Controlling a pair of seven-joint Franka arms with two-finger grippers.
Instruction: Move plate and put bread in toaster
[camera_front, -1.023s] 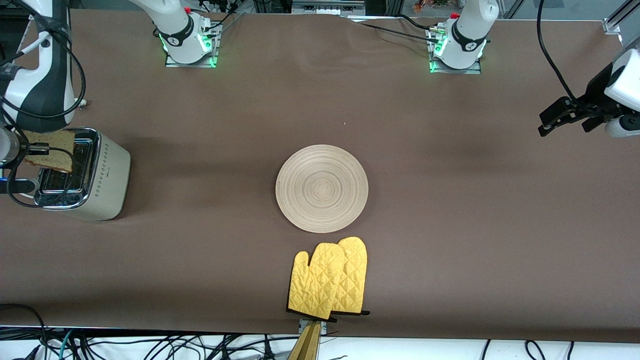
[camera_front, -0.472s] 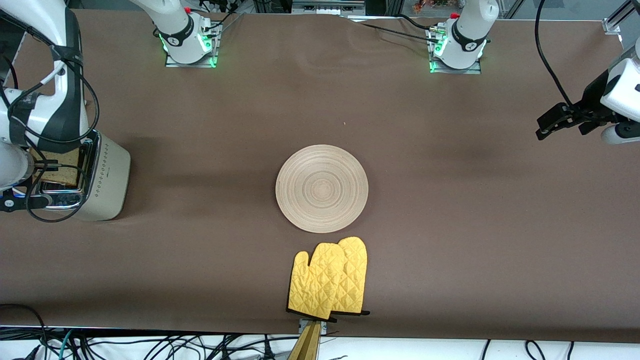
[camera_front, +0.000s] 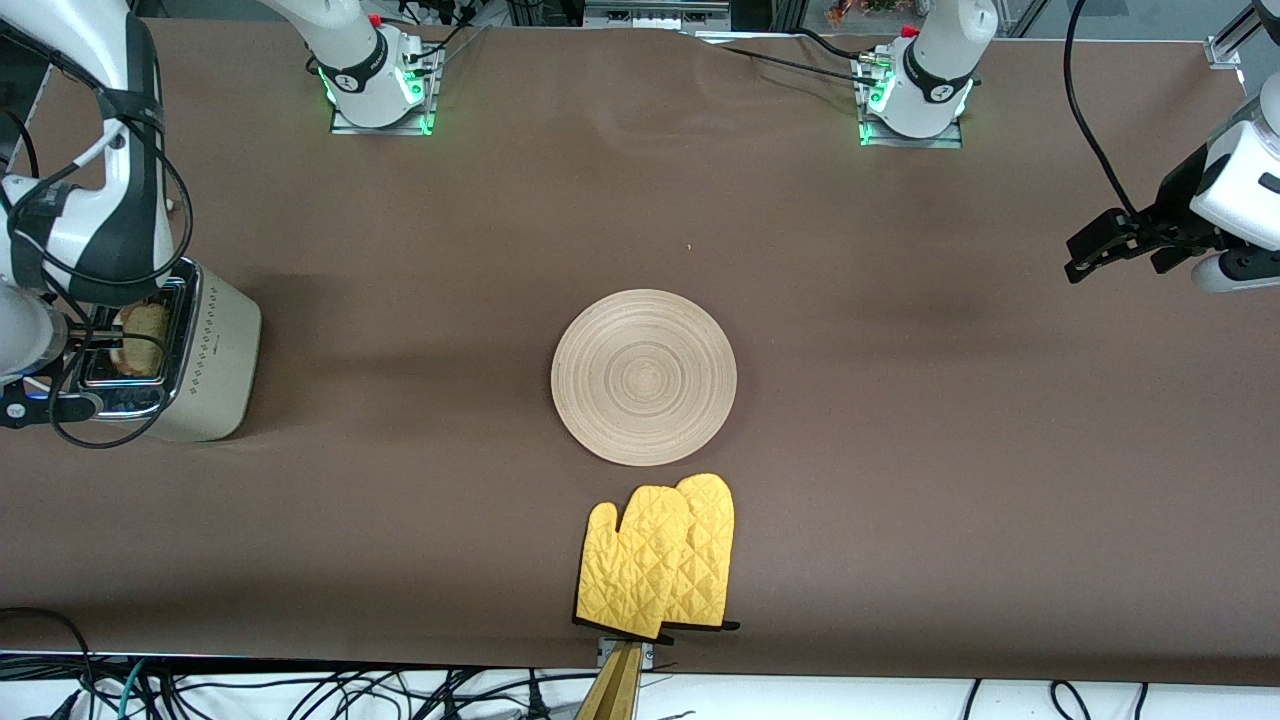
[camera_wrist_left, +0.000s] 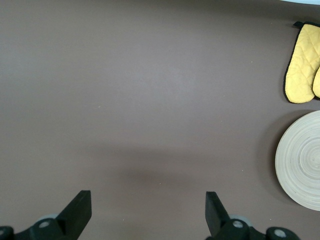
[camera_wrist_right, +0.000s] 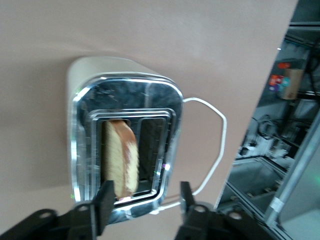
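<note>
The bread (camera_wrist_right: 121, 156) stands on edge in one slot of the toaster (camera_front: 215, 370), which sits at the right arm's end of the desk (camera_front: 900, 450), at about nine o'clock from the plate (camera_front: 643, 376). The crust still shows above the chrome top, so the slice looks dropped in but not pushed down. The right gripper (camera_wrist_right: 142, 202) hangs just over the toaster, its fingers (camera_wrist_right: 104, 200) parted and holding nothing; in the right wrist view they straddle the slot end without touching the slice.

The step in hand looks like the release. To do it well, I would lift the gripper straight up, fingers kept apart, so that neither one catches the crust and drags the slice back out or nudges the light toaster. Mind the white cord (camera_wrist_right: 212, 145) looping beside the toaster. If the slice leans, a light tap from above should seat it.

The plate lies at mid-desk, with yellow mitts (camera_front: 657, 555) touching or nearly touching its rim at six o'clock. The left gripper (camera_wrist_left: 145, 212) waits over bare desk at the left arm's end, at about three o'clock from the plate, fingers wide apart and empty.
</note>
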